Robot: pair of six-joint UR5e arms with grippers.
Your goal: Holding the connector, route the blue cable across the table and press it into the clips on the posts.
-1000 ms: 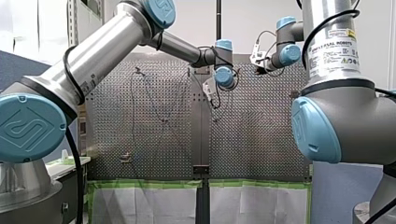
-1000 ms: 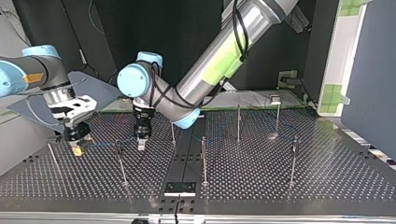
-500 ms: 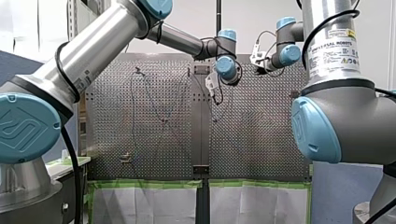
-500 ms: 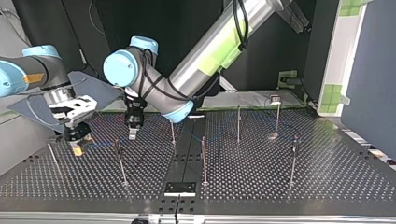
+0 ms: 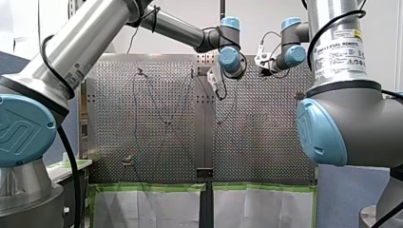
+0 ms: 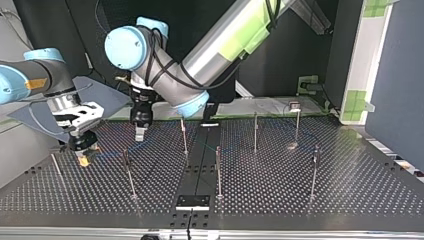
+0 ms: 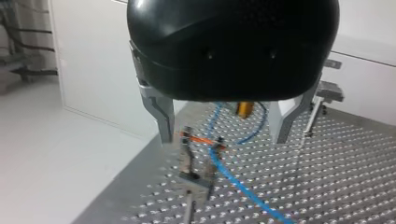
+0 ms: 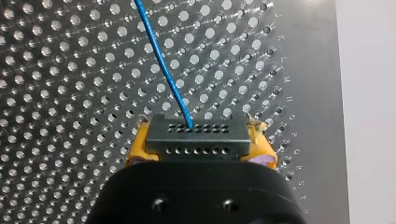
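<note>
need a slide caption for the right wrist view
My right gripper holds the black connector between yellow pads, the blue cable running ahead from it over the perforated table.

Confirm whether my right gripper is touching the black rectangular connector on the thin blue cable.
Touching. The right wrist view shows my right gripper with its yellow pads clamped on both ends of the black rectangular connector.
</note>
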